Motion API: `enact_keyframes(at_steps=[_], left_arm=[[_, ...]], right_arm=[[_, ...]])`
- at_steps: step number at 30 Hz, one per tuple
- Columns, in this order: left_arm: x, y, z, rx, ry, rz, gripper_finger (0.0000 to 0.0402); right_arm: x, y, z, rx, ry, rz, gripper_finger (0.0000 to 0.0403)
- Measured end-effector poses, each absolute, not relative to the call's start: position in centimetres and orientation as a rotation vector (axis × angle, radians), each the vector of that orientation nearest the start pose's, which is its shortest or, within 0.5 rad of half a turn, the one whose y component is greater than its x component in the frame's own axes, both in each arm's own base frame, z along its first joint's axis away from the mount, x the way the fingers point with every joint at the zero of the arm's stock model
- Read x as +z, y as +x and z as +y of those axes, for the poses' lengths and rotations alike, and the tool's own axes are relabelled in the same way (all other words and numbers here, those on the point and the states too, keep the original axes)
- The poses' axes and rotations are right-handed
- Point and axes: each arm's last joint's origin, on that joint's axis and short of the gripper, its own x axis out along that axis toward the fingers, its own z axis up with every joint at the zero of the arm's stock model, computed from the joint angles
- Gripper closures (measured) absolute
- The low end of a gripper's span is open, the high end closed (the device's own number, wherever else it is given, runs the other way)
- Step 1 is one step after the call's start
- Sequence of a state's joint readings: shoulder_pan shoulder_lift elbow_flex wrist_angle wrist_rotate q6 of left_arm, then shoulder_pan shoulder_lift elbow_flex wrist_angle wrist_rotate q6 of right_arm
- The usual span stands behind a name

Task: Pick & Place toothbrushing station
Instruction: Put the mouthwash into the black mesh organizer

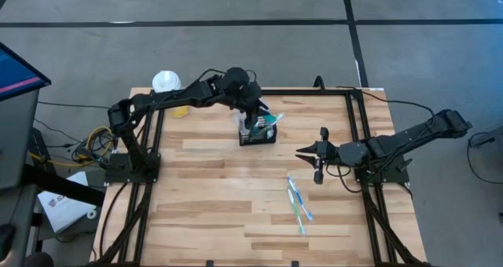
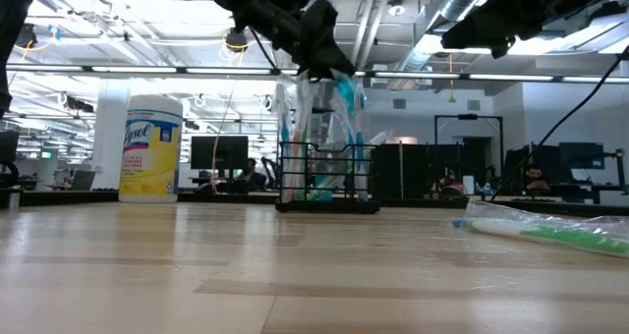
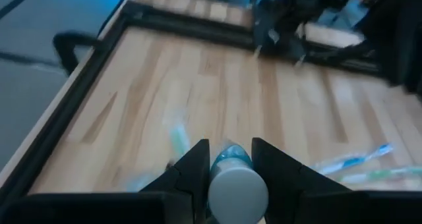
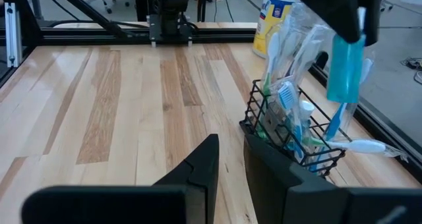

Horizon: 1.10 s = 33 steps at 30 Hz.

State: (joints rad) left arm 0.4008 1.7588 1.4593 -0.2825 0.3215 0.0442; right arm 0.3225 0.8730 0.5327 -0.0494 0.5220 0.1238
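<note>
The black wire-mesh holder (image 1: 258,133) stands on its base at the table's far middle and shows in the low view (image 2: 326,177) and right wrist view (image 4: 290,132). Several packed toothbrushes stick up in it. My left gripper (image 1: 253,114) is right above it, shut on a teal tube (image 4: 344,66). My right gripper (image 1: 299,151) waits open and empty to the holder's right, above the table. My left gripper pinches the teal tube between its two fingers (image 3: 194,168) at the end with the round pale cap (image 3: 237,191). The fingers come from above, pointing down. The tube body (image 2: 344,88) hangs below the fingers, lifted clear above the holder's rim.
A yellow wipes canister with a white cap (image 1: 167,82) stands at the far left corner (image 2: 149,147). Packed toothbrushes (image 1: 297,202) lie flat on the table right of centre, nearer the front (image 2: 550,231). Black frame rails run along the table's edges.
</note>
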Motion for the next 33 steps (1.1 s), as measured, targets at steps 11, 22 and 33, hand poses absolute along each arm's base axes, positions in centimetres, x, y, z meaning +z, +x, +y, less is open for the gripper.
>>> enact_keyframes(at_steps=[11,22,33], left_arm=[[34.4,38.1,16.3,0.322,-0.095,0.719,0.0316],[32.7,39.9,16.0,0.251,-0.16,0.989,0.0316],[32.3,40.5,14.2,0.19,-0.124,1.024,0.0316]], right_arm=[[24.5,18.2,4.5,-0.223,-0.039,0.342,0.034],[24.5,18.3,4.3,-0.232,-0.037,0.346,0.034],[24.5,18.3,4.3,-0.233,-0.036,0.345,0.034]])
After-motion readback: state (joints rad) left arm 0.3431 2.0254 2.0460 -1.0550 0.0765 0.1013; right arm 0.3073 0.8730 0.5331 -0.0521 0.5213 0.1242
